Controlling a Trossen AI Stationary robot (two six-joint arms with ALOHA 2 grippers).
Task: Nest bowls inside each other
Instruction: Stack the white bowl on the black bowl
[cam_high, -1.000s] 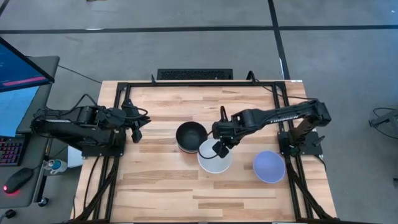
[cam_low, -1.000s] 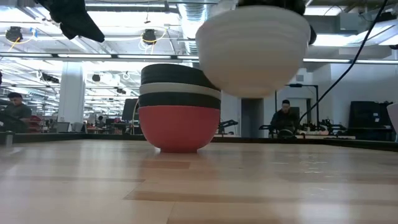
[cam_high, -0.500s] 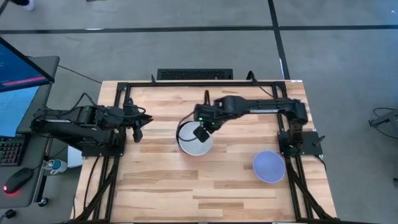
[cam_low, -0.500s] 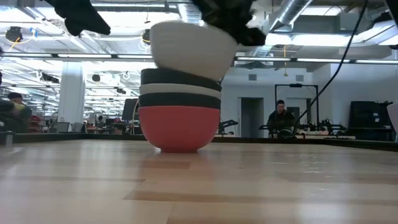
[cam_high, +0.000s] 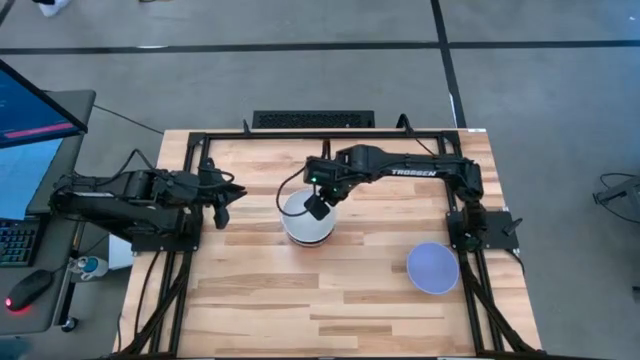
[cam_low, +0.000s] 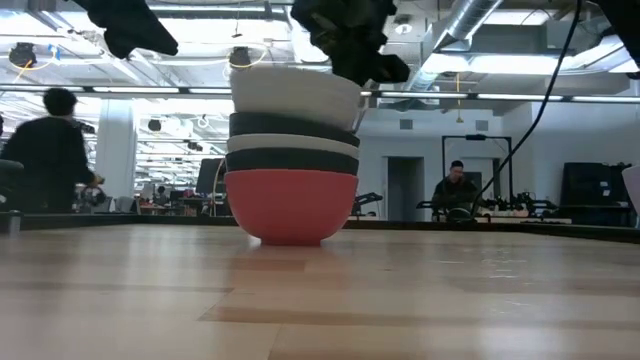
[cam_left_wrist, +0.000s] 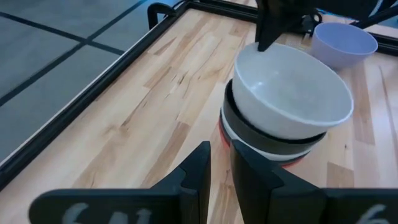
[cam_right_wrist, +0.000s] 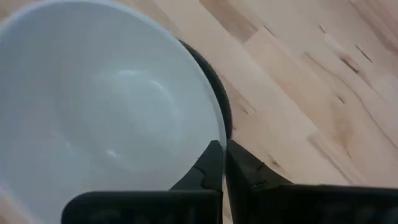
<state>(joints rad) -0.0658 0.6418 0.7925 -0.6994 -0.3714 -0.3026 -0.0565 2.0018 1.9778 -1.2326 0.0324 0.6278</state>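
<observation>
White bowl lowered since a moment ago onto the stack at the table's middle, right gripper pinching its rim, jaws closed across the wall, tilted atop black bowls and red bowl, lavender bowl near the right edge, left gripper idle at the left edge, jaws nearly together, empty.

White bowl, lavender-blue bowl

In the stack, each lower bowl shows only as a band; the interiors are covered by the white bowl on top. The lavender bowl is cut by the low view's right edge. The person beyond the table is blurred.
</observation>
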